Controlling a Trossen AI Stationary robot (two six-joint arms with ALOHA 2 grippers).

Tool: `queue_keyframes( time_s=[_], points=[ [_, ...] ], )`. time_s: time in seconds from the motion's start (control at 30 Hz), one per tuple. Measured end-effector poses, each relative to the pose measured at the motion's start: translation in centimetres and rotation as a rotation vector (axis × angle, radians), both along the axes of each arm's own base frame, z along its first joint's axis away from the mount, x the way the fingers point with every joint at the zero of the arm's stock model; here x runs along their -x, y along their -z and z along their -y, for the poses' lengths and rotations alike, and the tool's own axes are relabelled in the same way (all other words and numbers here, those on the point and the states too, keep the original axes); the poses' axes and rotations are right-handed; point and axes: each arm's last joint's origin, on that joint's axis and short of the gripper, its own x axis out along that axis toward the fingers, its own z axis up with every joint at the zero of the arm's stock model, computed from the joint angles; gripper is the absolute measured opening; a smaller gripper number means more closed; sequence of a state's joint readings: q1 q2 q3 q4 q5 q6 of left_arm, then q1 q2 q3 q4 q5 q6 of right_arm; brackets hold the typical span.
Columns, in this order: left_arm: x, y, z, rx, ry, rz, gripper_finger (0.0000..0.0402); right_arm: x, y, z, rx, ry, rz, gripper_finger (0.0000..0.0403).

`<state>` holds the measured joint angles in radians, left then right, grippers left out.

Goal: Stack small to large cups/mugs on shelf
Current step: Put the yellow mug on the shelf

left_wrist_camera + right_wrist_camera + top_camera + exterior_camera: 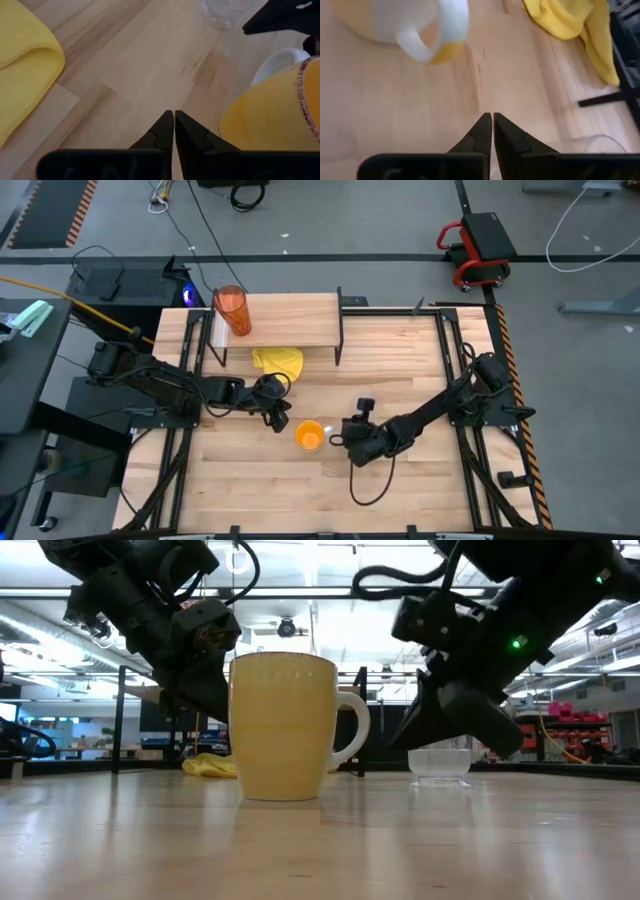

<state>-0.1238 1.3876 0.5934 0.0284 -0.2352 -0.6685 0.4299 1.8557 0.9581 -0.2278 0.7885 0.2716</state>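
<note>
Left gripper (278, 420): sitting centre-left in the high view, just left of the mug; fingers pressing together in its wrist view, clamping nothing.
Right gripper (345, 438): sitting just right of centre; fingers meeting tip to tip in its wrist view, gripping nothing.
Orange mug (309, 436): standing upright on the table (400, 490) between the two grippers, white handle pointing toward the right gripper.
Small clear cup (440, 763): showing right of centre in the low view, resting on the table below the right gripper.
Tall tumbler (233, 310): standing on the shelf (290, 320) at its left end, upper centre of the high view.
Yellow cloth (279, 361): lying crumpled just below the shelf.
</note>
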Motion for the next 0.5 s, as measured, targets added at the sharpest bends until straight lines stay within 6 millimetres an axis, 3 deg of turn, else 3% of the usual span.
queue_keyframes(
  time_s=[0.5],
  points=[
    [0.0,0.0,0.0,0.000,0.000,0.000,0.0016,-0.4,0.2,3.3,0.042,0.114,-0.052,0.0013]
  ],
)
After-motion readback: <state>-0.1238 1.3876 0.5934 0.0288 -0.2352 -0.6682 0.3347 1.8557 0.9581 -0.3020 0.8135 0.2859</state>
